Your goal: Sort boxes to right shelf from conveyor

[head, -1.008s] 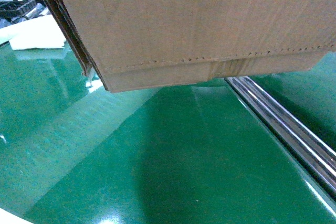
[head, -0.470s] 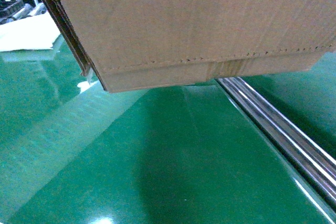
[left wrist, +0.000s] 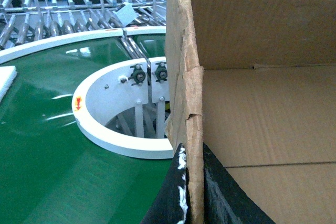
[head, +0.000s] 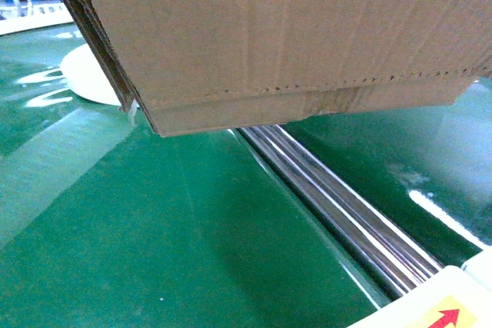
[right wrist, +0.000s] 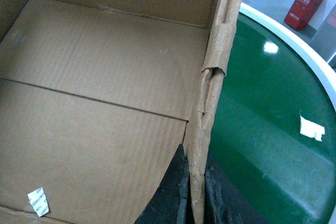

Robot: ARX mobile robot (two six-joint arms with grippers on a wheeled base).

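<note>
A big brown box (head: 292,36) fills the top of the head view. It is lifted up above the green belt (head: 154,236), with a dark shadow under it. A line of little holes runs along the box near its bottom edge.

The left claw (left wrist: 190,192) pinches one side wall of the box, one black finger outside and one inside. The right claw (right wrist: 195,198) pinches the other side wall the same way. Both walls are torn and worn at the edges. The box is open on top, with a small white packet (right wrist: 37,201) lying on its floor.

A shiny steel strip (head: 338,205) crosses the belt under the box. Behind the belt's white rim (left wrist: 105,129) stands a steel rack (left wrist: 63,9) with roller rails.
</note>
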